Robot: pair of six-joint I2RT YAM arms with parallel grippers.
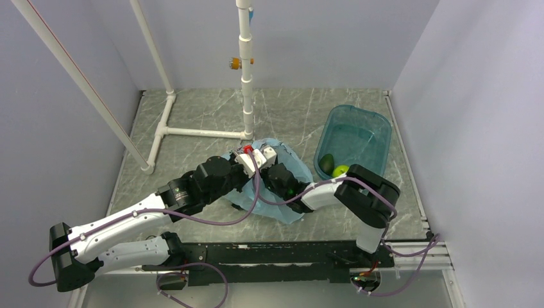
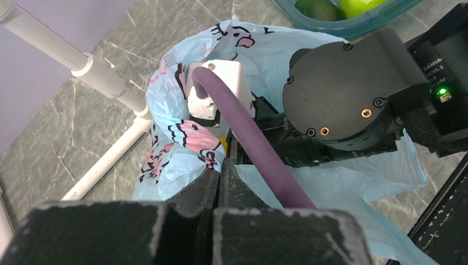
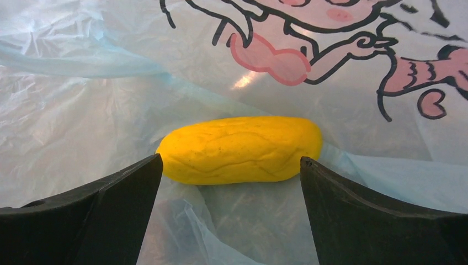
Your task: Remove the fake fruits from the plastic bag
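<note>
Table (image 1: 205,115): grey-green marble-look top, pale veins. Plain lilac-grey walls (image 1: 321,38) on three sides.

Teal tub (image 1: 360,136): clear, rigid, rounded corners, at back right of table, near right edge.

White pipe frame (image 1: 199,133): T-shaped base flat on table at back left, upright post (image 1: 246,77) rising from its right end. Small orange fitting (image 1: 236,63) on post's left side (can't tell what it is). Slanted pipe (image 1: 83,83) climbs from foot at left edge, out of view top left.

Stretched left arm (image 1: 128,221) reaches up to middle, left pincer (image 2: 221,174) squeezed tight together. Bent right arm (image 1: 369,192) reaches leftward beside it, right pincer (image 3: 232,163) spread wide.
</note>
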